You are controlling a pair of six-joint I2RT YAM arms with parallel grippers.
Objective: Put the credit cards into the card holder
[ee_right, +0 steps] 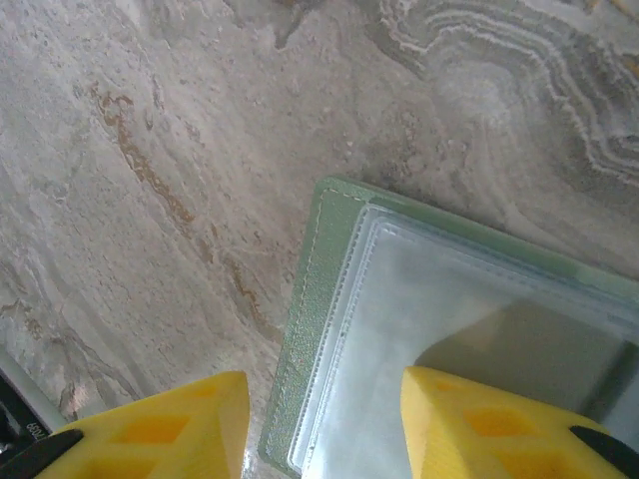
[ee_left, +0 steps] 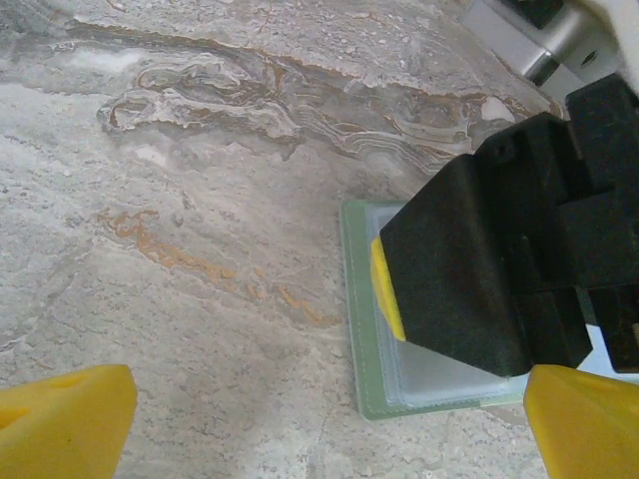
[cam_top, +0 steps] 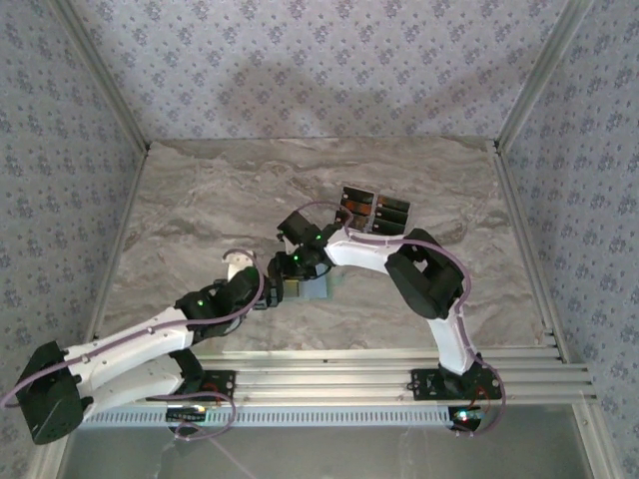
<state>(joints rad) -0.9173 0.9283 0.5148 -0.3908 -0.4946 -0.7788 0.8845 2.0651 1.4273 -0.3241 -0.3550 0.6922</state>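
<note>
My right gripper point(ee_right: 324, 429) stands half open and empty, one fingertip over the card holder point(ee_right: 329, 299), the other over the table point(ee_right: 150, 150) just beside its edge. My left gripper point(ee_left: 324, 424) is spread wide nearby, also empty. The holder lies open, and its clear pocket looks empty, I think. The credit cards point(cam_top: 374, 210) sit well apart behind it. None is in yet.

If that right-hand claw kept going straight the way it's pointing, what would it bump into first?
Most likely the card holder, lying open on the table just ahead of the right gripper; how close is unclear.
</note>
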